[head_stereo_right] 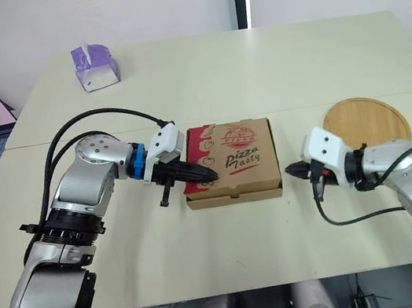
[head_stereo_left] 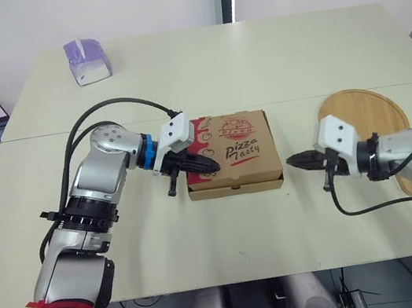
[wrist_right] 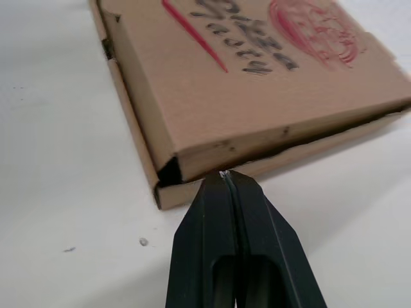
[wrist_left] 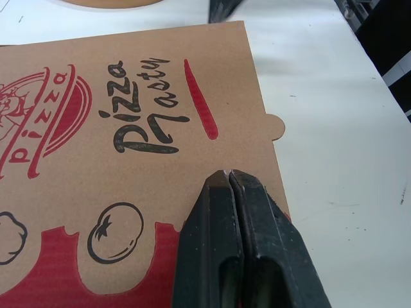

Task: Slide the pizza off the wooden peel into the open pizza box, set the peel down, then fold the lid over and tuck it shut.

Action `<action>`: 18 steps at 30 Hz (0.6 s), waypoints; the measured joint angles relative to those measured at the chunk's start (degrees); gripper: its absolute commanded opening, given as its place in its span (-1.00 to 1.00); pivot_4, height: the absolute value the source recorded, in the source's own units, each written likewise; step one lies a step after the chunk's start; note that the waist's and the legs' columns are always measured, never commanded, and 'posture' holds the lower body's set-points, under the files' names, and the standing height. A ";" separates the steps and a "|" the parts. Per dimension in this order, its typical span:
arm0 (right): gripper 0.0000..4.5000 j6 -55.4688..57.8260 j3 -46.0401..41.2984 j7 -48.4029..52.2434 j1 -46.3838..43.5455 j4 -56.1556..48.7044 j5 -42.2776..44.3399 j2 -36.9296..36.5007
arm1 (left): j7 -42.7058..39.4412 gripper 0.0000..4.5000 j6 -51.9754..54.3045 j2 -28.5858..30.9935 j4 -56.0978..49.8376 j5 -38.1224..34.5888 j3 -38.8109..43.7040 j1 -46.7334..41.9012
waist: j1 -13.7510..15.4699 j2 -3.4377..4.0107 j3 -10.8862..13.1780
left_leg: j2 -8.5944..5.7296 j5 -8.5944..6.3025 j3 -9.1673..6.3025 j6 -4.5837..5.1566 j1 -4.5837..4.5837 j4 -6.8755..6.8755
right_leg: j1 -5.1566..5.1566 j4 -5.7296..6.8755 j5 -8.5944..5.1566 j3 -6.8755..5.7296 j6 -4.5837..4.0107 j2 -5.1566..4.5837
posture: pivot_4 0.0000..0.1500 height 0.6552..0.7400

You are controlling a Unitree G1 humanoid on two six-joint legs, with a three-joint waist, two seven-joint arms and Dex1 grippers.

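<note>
Left eye view: on the table (head_stereo_left: 268, 55) the pizza box (head_stereo_left: 244, 151) lies closed, brown cardboard printed "Pizza Tasty" in red and black, with a dark gap under the lid at one corner. The left pincer (head_stereo_left: 213, 169), closed, sits over its lid. The right pincer (head_stereo_left: 291, 160), closed, points just beside it. Beyond lies the round wooden peel (head_stereo_left: 362, 110).

Head stereo above; wrists near box (wrist_left: 212, 70)
</note>
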 measured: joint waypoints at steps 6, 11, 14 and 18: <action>-0.98 0.03 3.89 -0.98 -0.42 -1.30 0.18 3.23 | 0.12 -1.00 0.01 0.13 -0.14 -0.02 0.02 0.75 | -0.01 0.00 0.00 | 0.00 0.00 0.00 0.00 -0.01 0.00 | -0.01 0.01 0.00 0.01 0.00 -0.01 | 1.00 0.65; -0.98 -0.64 7.70 -1.95 -0.50 -0.82 -3.08 3.86 | 0.73 -1.00 0.03 0.88 -0.17 -0.07 0.34 2.40 | -0.01 0.00 0.00 | -0.01 0.00 0.00 0.00 0.00 0.01 | -0.02 0.03 0.00 0.01 0.00 -0.01 | 1.00 0.65; -0.98 -1.26 8.62 -2.44 -0.71 -0.51 -4.10 3.91 | 1.48 -1.00 0.63 1.35 -0.46 -0.41 1.23 2.59 | -0.02 0.00 0.00 | -0.01 0.00 -0.01 0.00 0.00 0.01 | -0.01 0.03 0.00 0.00 0.00 -0.01 | 1.00 0.65; -0.98 -1.40 8.91 -2.48 -0.97 -0.51 -4.64 3.96 | 0.21 -1.00 0.27 7.38 -4.30 -1.04 3.64 2.68 | -0.22 0.00 0.00 | 0.00 0.00 0.04 -0.01 -0.02 0.00 | -0.13 0.11 0.00 0.03 -0.01 0.00 | 1.00 0.65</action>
